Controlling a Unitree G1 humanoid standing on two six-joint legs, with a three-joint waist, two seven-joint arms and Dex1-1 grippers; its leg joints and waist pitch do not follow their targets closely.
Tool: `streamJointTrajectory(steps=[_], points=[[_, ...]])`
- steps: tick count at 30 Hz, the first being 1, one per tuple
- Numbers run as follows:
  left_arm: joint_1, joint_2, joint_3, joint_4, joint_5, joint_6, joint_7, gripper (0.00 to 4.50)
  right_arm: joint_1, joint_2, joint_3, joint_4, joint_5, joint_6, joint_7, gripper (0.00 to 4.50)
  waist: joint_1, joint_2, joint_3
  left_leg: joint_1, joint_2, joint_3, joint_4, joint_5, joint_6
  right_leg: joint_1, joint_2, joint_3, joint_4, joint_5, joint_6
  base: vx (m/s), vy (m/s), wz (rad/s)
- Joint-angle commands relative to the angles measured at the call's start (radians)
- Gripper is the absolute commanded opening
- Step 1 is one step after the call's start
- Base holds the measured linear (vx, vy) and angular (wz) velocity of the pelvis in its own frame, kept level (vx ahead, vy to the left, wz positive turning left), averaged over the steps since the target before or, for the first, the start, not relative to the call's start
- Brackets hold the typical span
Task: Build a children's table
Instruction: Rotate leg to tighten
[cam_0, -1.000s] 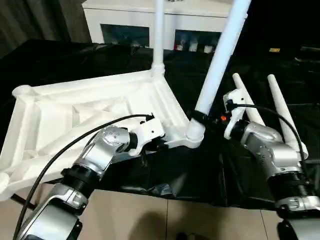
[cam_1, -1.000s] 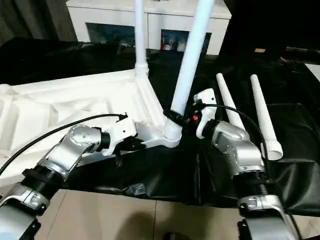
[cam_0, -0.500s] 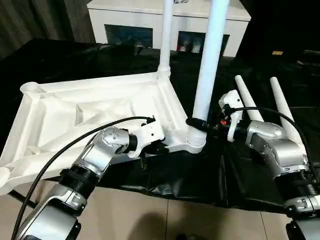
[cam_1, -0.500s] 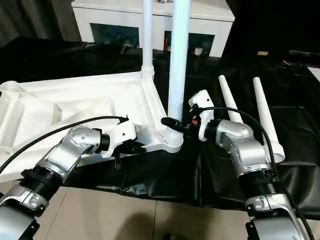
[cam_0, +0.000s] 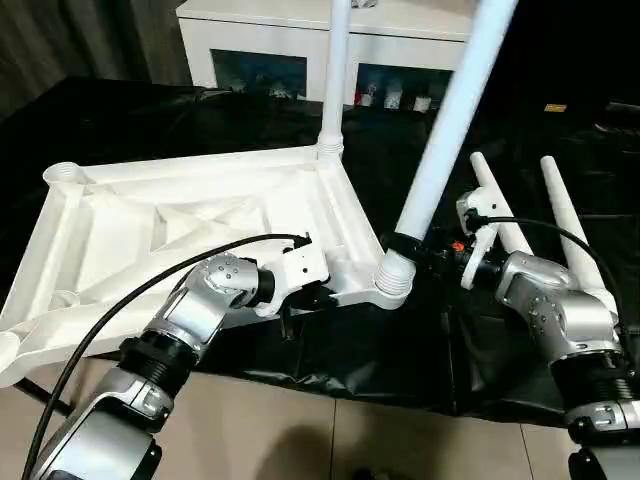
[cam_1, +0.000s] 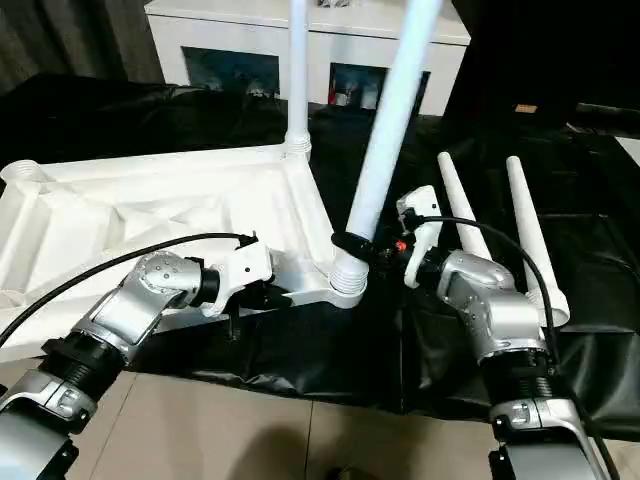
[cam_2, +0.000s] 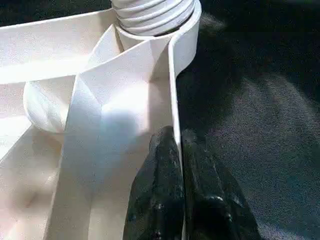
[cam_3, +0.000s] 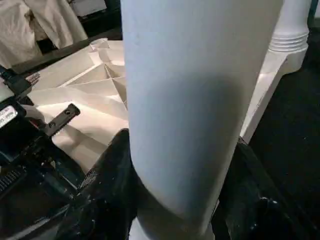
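Tabletop (cam_0: 190, 220), white plastic, lies ribbed underside up on black-covered desk (cam_0: 120, 110); its 9 o'clock edge and near-left corner are cut off by the frame, and the left forearm covers part of its near rim. Two legs stand in its corner sockets, tops of both cut off at 12 o'clock. Far leg (cam_0: 335, 70) stands upright in the far right socket. Near leg (cam_0: 450, 120) sits in the near right socket (cam_0: 392, 280) and tilts toward 1 o'clock. Half a sec ago it stood nearly vertical; a full sec ago it leaned much like now.

Left pincer (cam_2: 181, 195): fingers together, clamped on tabletop's thin near rim, just beside the near right socket, approx. same grip as before. In the wrist view the rim runs edge-on between the two black fingers.

Right pincer (cam_0: 415, 250): fingers apart w/ the near leg between them, clamped on its base just above the socket. Wrist view shows a dark finger on each side of the white shaft; fingertips hidden behind it.

Two spare legs (cam_0: 555, 215) lie side by side on the desk at 3 o'clock, the left one's lower end hidden by the right arm. White cabinet (cam_0: 330, 45) w/ glass fronts stands at 12 o'clock; contents too small to make out.
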Motion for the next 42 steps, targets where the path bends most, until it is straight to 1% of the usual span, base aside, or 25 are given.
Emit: streamJointTrajectory(steps=[1,7,8,9,10,12,13,14,15,16,17,19,21,23,24,25,26,28,30,31,32,34,35,38,42], points=[[-0.024,0.016,0.029,-0.037,-0.012,-0.051,0.005,0.0,0.027,-0.018,-0.016,0.085,-0.028,0.077,-0.037,1.82,0.002,-0.004,-0.07,-0.023,0.043,0.0,-0.063,0.12,0.155,0.088,-0.062,0.059,-0.04,-0.19,-0.234,0.0,0.0,0.0],[-0.025,0.012,0.035,-0.035,-0.013,-0.053,0.011,0.0,0.092,-0.006,-0.043,0.042,-0.008,0.068,-0.072,1.82,0.012,-0.003,-0.071,-0.02,0.044,0.001,-0.062,0.138,0.159,0.086,-0.063,0.059,-0.038,-0.176,-0.232,0.0,0.0,0.0],[-0.026,0.014,0.036,-0.034,-0.012,-0.053,0.012,0.0,0.112,0.002,-0.052,0.023,-0.001,0.065,-0.085,1.82,0.015,0.002,-0.071,-0.019,0.044,0.0,-0.061,0.14,0.158,0.086,-0.063,0.059,-0.037,-0.175,-0.232,0.0,0.0,0.0],[-0.026,0.014,0.036,-0.034,-0.012,-0.053,0.012,0.0,0.112,0.002,-0.052,0.023,-0.001,0.065,-0.085,1.82,0.017,-0.001,-0.071,-0.018,0.045,0.001,-0.062,0.139,0.155,0.085,-0.063,0.059,-0.038,-0.179,-0.228,0.0,0.0,0.0],[-0.025,0.015,0.037,-0.035,-0.012,-0.053,0.012,0.0,0.127,0.01,-0.059,0.01,0.004,0.065,-0.096,1.82,0.02,0.005,-0.07,-0.019,0.044,0.0,-0.063,0.131,0.148,0.086,-0.063,0.059,-0.039,-0.189,-0.226,0.0,0.0,0.0],[-0.024,0.017,0.039,-0.037,-0.013,-0.052,0.011,0.0,0.154,0.025,-0.066,-0.014,0.007,0.059,-0.115,1.82,0.02,0.005,-0.07,-0.019,0.044,0.001,-0.064,0.114,0.135,0.087,-0.063,0.059,-0.043,-0.198,-0.218,0.0,0.0,0.0],[-0.024,0.019,0.039,-0.036,-0.013,-0.054,0.01,0.0,0.177,0.04,-0.07,-0.036,0.01,0.054,-0.131,1.82,0.021,0.015,-0.069,-0.019,0.043,-0.001,-0.065,0.104,0.125,0.087,-0.061,0.058,-0.043,-0.2,-0.217,0.0,0.0,0.0],[-0.025,0.02,0.039,-0.034,-0.012,-0.055,0.009,0.0,0.197,0.052,-0.07,-0.056,0.006,0.043,-0.148,1.82,0.019,0.012,-0.068,-0.021,0.043,0.0,-0.066,0.099,0.122,0.087,-0.061,0.058,-0.046,-0.201,-0.212,0.0,0.0,0.0],[-0.026,0.02,0.039,-0.032,-0.012,-0.056,0.009,0.0,0.206,0.056,-0.068,-0.065,0.003,0.037,-0.154,1.82,0.02,0.014,-0.068,-0.021,0.042,0.0,-0.067,0.083,0.11,0.087,-0.061,0.058,-0.049,-0.207,-0.205,0.0,0.0,0.0],[-0.027,0.021,0.039,-0.03,-0.011,-0.057,0.009,0.0,0.221,0.063,-0.065,-0.08,-0.004,0.027,-0.166,1.82,0.019,0.012,-0.069,-0.022,0.04,0.0,-0.068,0.07,0.099,0.09,-0.06,0.057,-0.049,-0.216,-0.199,0.0,0.0,0.0],[-0.03,0.02,0.038,-0.026,-0.011,-0.059,0.008,0.0,0.237,0.064,-0.052,-0.104,-0.016,0.017,-0.174,1.82,0.02,0.021,-0.067,-0.023,0.04,-0.002,-0.069,0.066,0.094,0.09,-0.06,0.057,-0.05,-0.22,-0.197,0.0,0.0,0.0],[-0.039,0.017,0.037,-0.015,-0.009,-0.063,0.009,0.0,0.261,0.059,-0.02,-0.159,-0.051,0.006,-0.189,1.82,0.018,0.017,-0.066,-0.022,0.039,0.0,-0.071,0.042,0.081,0.091,-0.056,0.056,-0.055,-0.239,-0.183,0.0,0.0,0.0],[-0.041,0.016,0.036,-0.012,-0.008,-0.064,0.009,0.0,0.266,0.054,-0.008,-0.176,-0.061,0.006,-0.189,1.82,0.015,0.02,-0.064,-0.022,0.04,-0.002,-0.074,0.016,0.067,0.09,-0.056,0.056,-0.058,-0.259,-0.175,0.0,0.0,0.0],[-0.045,0.011,0.035,-0.009,-0.008,-0.065,0.01,0.0,0.274,0.035,0.034,-0.214,-0.089,0.01,-0.172,1.82,0.016,0.018,-0.064,-0.022,0.039,-0.001,-0.074,0.007,0.065,0.091,-0.055,0.056,-0.06,-0.264,-0.169,0.0,0.0,0.0],[-0.045,0.011,0.035,-0.009,-0.008,-0.065,0.01,0.0,0.274,0.033,0.038,-0.218,-0.091,0.011,-0.17,1.82,0.015,0.018,-0.064,-0.022,0.039,-0.001,-0.075,0.006,0.065,0.091,-0.056,0.057,-0.06,-0.261,-0.168,0.0,0.0,0.0],[-0.046,0.01,0.034,-0.008,-0.008,-0.065,0.011,0.0,0.274,0.022,0.063,-0.233,-0.104,0.016,-0.155,1.82,0.015,0.013,-0.065,-0.023,0.039,-0.001,-0.074,0.011,0.067,0.092,-0.056,0.057,-0.058,-0.253,-0.168,0.0,0.0,0.0],[-0.047,0.01,0.034,-0.008,-0.008,-0.066,0.011,0.0,0.272,0.019,0.069,-0.235,-0.107,0.017,-0.151,1.82,0.015,0.013,-0.065,-0.023,0.039,-0.001,-0.074,0.011,0.067,0.092,-0.056,0.057,-0.058,-0.253,-0.168,0.0,0.0,0.0],[-0.047,0.012,0.031,-0.008,-0.005,-0.068,0.009,0.0,0.237,-0.007,0.113,-0.224,-0.119,0.042,-0.108,1.82,0.013,0.015,-0.065,-0.023,0.039,-0.003,-0.074,0.011,0.072,0.092,-0.055,0.056,-0.055,-0.259,-0.169,0.0,0.0,0.0],[-0.047,0.013,0.031,-0.008,-0.005,-0.069,0.009,0.0,0.229,-0.012,0.121,-0.22,-0.121,0.049,-0.098,1.82,0.013,0.015,-0.063,-0.024,0.038,-0.001,-0.074,0.004,0.075,0.092,-0.056,0.057,-0.059,-0.271,-0.167,0.0,0.0,0.0],[-0.044,0.015,0.03,-0.011,-0.005,-0.069,0.006,0.0,0.211,-0.026,0.141,-0.206,-0.13,0.063,-0.077,1.82,0.014,0.006,-0.064,-0.025,0.038,-0.001,-0.073,0.006,0.079,0.092,-0.057,0.058,-0.058,-0.273,-0.167,0.0,0.0,0.0],[-0.043,0.015,0.03,-0.011,-0.005,-0.069,0.006,0.0,0.203,-0.033,0.15,-0.2,-0.134,0.071,-0.067,1.82,0.014,0.01,-0.064,-0.025,0.038,-0.003,-0.074,0.01,0.08,0.093,-0.057,0.057,-0.055,-0.272,-0.17,0.0,0.0,0.0],[-0.04,0.017,0.03,-0.013,-0.004,-0.07,0.005,0.0,0.171,-0.056,0.183,-0.168,-0.143,0.112,-0.021,1.82,0.014,0.01,-0.065,-0.024,0.039,-0.002,-0.072,0.016,0.086,0.092,-0.057,0.058,-0.056,-0.267,-0.173,0.0,0.0,0.0],[-0.039,0.016,0.03,-0.014,-0.004,-0.068,0.005,0.0,0.167,-0.061,0.188,-0.162,-0.141,0.129,-0.015,1.82,0.013,0.001,-0.065,-0.026,0.039,-0.001,-0.071,0.026,0.094,0.092,-0.057,0.059,-0.055,-0.255,-0.176,0.0,0.0,0.0],[-0.034,0.015,0.03,-0.022,-0.005,-0.064,0.009,0.0,0.16,-0.059,0.187,-0.123,-0.124,0.17,0.001,1.82,0.016,0.004,-0.066,-0.024,0.042,-0.002,-0.071,0.042,0.101,0.09,-0.059,0.058,-0.05,-0.244,-0.184,0.0,0.0,0.0],[-0.026,0.017,0.031,-0.026,-0.006,-0.063,0.01,0.0,0.153,-0.042,0.173,-0.055,-0.124,0.178,-0.006,1.82,0.015,0.004,-0.066,-0.024,0.042,-0.001,-0.071,0.035,0.098,0.089,-0.06,0.058,-0.055,-0.26,-0.182,0.0,0.0,0.0]])
